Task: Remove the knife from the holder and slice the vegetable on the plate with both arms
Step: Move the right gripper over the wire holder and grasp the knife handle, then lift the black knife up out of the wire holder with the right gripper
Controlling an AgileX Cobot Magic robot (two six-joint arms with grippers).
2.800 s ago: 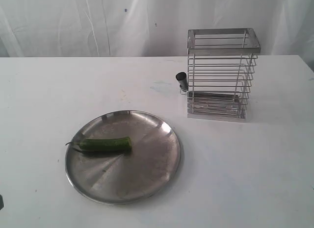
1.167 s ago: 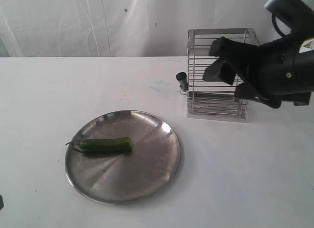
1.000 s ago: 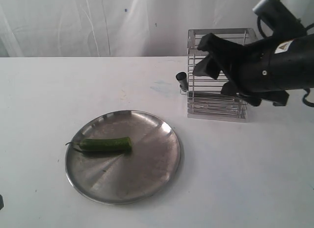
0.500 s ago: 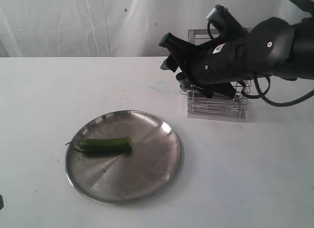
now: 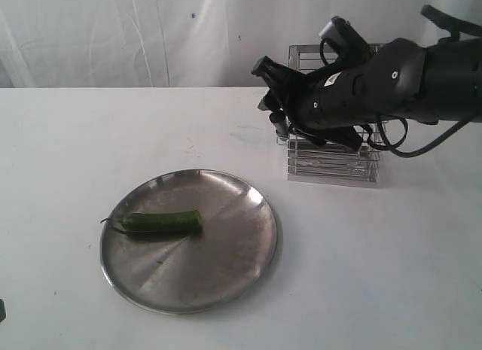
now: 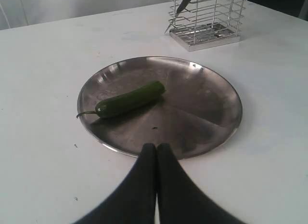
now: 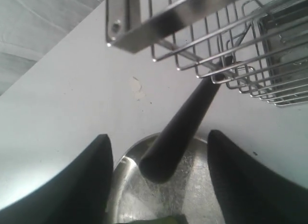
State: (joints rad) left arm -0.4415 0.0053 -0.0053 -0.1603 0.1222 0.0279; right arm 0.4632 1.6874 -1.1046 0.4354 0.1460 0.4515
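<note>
Nearest, the left hand (image 6: 156,156) hangs low over the white bench (image 5: 376,275) with its two black fingers pressed together, holding nothing. Just beyond lies the wide round steel plate (image 5: 226,278), the slender dark green pepper (image 5: 162,222) on it. Farther back, the right hand (image 7: 159,185) spreads wide either side of the slim black knife's handle (image 7: 180,132), not touching it; the knife pokes out through the tall silver wire holder (image 5: 335,163).
</note>
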